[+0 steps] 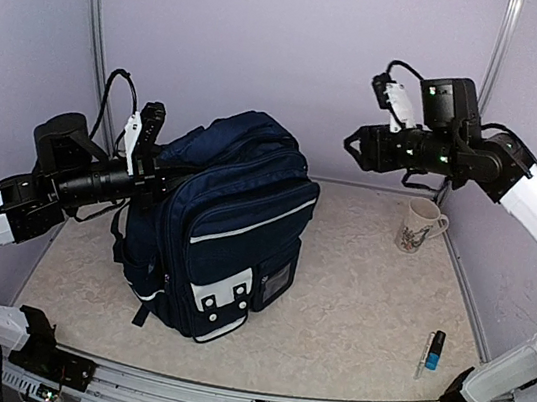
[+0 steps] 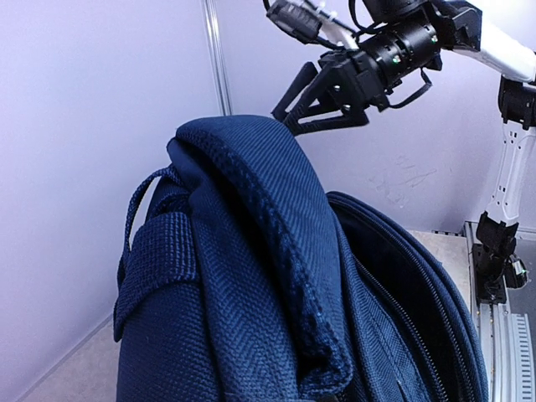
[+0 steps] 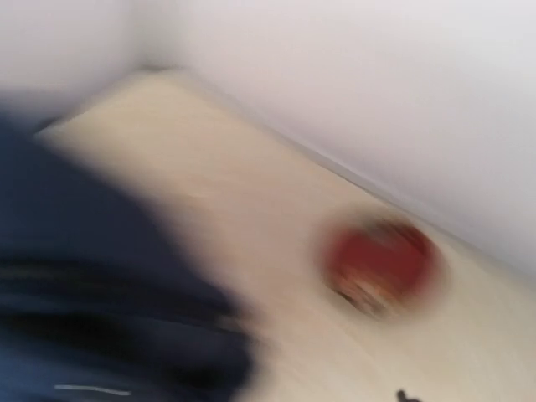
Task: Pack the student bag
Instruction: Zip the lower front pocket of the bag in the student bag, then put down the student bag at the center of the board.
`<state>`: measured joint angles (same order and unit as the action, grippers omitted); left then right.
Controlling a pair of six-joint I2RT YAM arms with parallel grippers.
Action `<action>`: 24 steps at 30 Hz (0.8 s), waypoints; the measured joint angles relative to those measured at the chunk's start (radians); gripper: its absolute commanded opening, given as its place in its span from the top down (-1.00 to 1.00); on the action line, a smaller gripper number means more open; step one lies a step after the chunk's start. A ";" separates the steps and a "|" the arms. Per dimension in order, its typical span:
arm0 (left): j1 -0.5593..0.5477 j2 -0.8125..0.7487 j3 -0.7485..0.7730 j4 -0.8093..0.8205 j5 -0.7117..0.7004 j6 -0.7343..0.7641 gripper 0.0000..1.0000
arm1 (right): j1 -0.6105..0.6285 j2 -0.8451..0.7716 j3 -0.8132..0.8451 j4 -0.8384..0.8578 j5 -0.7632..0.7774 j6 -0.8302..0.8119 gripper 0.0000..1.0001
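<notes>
light: bright, even | shadow: soft under student bag (image 1: 236, 216) | right wrist view: heavy motion blur | others: sharp

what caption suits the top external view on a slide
Left fingers grip the navy blue fabric backpack; right fingers open in mid-air

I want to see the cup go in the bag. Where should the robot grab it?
Probably the mug by its rim, from above: it stands upright with its mouth open, and the right gripper, jaws open, hangs nearest.

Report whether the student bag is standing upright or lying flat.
Upright: the student bag rests on its base on the table, its top uppermost.
</notes>
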<state>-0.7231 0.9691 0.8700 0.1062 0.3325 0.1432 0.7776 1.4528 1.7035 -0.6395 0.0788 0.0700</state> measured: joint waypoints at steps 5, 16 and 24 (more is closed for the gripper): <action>0.000 0.000 0.000 0.000 -0.001 0.000 0.89 | -0.117 -0.143 -0.187 -0.217 0.261 0.463 -0.18; 0.004 -0.002 0.000 0.000 0.001 -0.001 0.82 | -0.148 -0.380 -0.958 -0.436 0.213 1.052 -0.36; 0.005 -0.012 -0.006 -0.001 0.000 0.000 0.81 | -0.254 -0.539 -1.195 -0.237 0.157 1.165 -0.18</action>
<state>-0.7185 0.9569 0.8639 0.1055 0.3328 0.1429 0.5236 0.9142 0.5083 -0.8761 0.2356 1.2354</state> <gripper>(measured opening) 0.091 0.619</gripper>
